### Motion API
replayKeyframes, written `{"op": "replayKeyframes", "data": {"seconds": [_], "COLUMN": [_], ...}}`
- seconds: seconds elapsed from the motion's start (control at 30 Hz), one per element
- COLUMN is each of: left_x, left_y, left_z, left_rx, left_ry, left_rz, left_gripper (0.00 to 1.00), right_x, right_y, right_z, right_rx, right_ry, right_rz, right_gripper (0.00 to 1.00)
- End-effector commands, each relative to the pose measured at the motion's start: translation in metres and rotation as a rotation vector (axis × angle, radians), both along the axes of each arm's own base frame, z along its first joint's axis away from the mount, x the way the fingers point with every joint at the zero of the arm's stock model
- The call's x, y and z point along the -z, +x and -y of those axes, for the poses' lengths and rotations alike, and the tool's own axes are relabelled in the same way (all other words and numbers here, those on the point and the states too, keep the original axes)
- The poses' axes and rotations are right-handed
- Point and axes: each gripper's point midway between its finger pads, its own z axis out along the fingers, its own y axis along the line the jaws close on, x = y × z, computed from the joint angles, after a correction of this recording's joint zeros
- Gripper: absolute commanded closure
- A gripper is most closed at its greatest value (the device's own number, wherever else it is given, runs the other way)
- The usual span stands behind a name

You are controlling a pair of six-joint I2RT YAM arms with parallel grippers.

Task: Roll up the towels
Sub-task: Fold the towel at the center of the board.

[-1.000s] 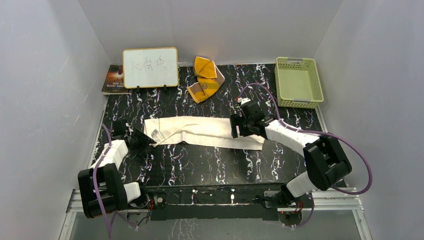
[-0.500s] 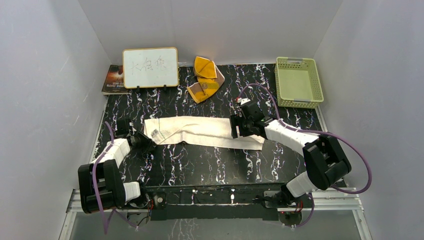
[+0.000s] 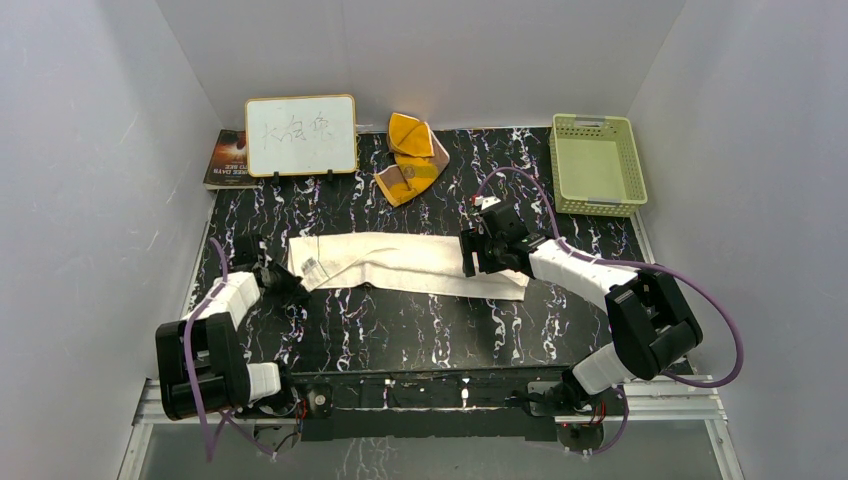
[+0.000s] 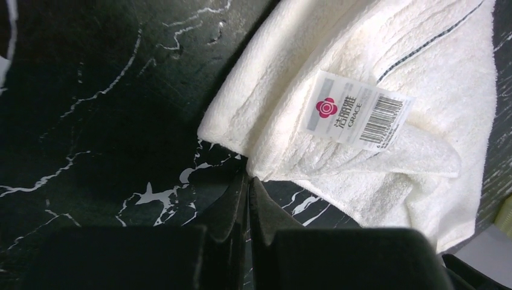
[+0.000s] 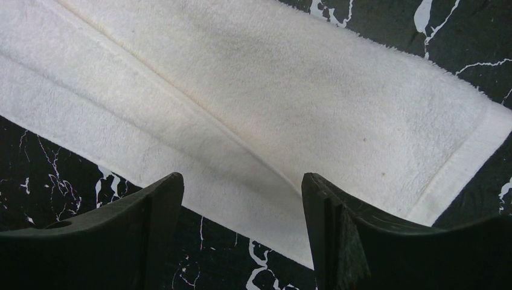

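The cream-white towel (image 3: 400, 262) lies folded into a long strip across the middle of the black marbled table (image 3: 400, 330). My left gripper (image 3: 292, 285) is shut, low on the table, with its tips (image 4: 248, 175) touching the near edge of the towel's left end (image 4: 435, 60), which carries a barcode label (image 4: 356, 112). I cannot see cloth between the jaws. My right gripper (image 3: 470, 255) is open and empty, hovering (image 5: 241, 178) over the towel's right part (image 5: 272, 78). The orange-yellow towel (image 3: 408, 158) lies crumpled at the back centre.
A white board with writing (image 3: 300, 135) stands at the back left, with a book (image 3: 225, 160) behind it. A pale green basket (image 3: 595, 165) sits at the back right. White walls enclose the table on three sides.
My left gripper has crept right, up to the towel's left end. The towel and the right arm have not visibly moved.
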Motion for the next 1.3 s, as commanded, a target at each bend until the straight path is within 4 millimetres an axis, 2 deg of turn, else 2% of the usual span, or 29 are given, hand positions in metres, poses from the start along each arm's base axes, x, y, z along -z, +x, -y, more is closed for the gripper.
{"op": "replayKeyframes", "data": {"seconds": [0.0,0.2,0.33,0.57,0.7,0.83,1.0,1.1,1.17,1.23,1.27], "left_x": [-0.019,-0.066,-0.078,-0.069,-0.062,-0.050,-0.036,-0.037,-0.034,-0.039,-0.041], "left_y": [0.007,0.028,0.035,0.031,0.028,0.030,0.033,0.036,0.036,0.038,0.038], "left_z": [-0.011,-0.022,-0.032,-0.059,-0.071,-0.072,-0.066,-0.066,-0.063,-0.062,-0.063], "left_rx": [0.007,0.010,0.005,-0.025,-0.038,-0.021,-0.008,-0.001,0.018,0.035,0.042], "left_ry": [0.065,0.118,0.139,0.173,0.186,0.156,0.109,0.108,0.091,0.091,0.096], "left_rz": [0.013,0.102,0.120,0.093,0.073,0.052,0.034,0.049,0.041,0.054,0.057], "left_gripper": [1.00,1.00,1.00,1.00,1.00,1.00,1.00,1.00,0.84,0.65,0.59], "right_x": [-0.008,-0.007,-0.007,-0.010,-0.028,-0.051,-0.044,-0.042,-0.041,-0.041,-0.041], "right_y": [0.008,0.007,0.007,0.006,0.005,0.006,0.004,0.003,0.003,0.003,0.003], "right_z": [-0.003,-0.004,-0.004,0.002,0.006,0.010,0.012,0.009,0.008,0.008,0.008], "right_rx": [-0.010,-0.014,-0.016,-0.001,0.028,0.057,0.052,0.046,0.044,0.043,0.044], "right_ry": [0.002,0.005,0.004,-0.005,0.019,0.057,0.037,0.048,0.051,0.048,0.047], "right_rz": [0.043,0.040,0.042,0.059,0.113,0.182,0.149,0.137,0.132,0.129,0.129], "right_gripper": [0.30,0.30,0.30,0.29,0.28,0.25,0.25,0.25,0.24,0.25,0.25]}}
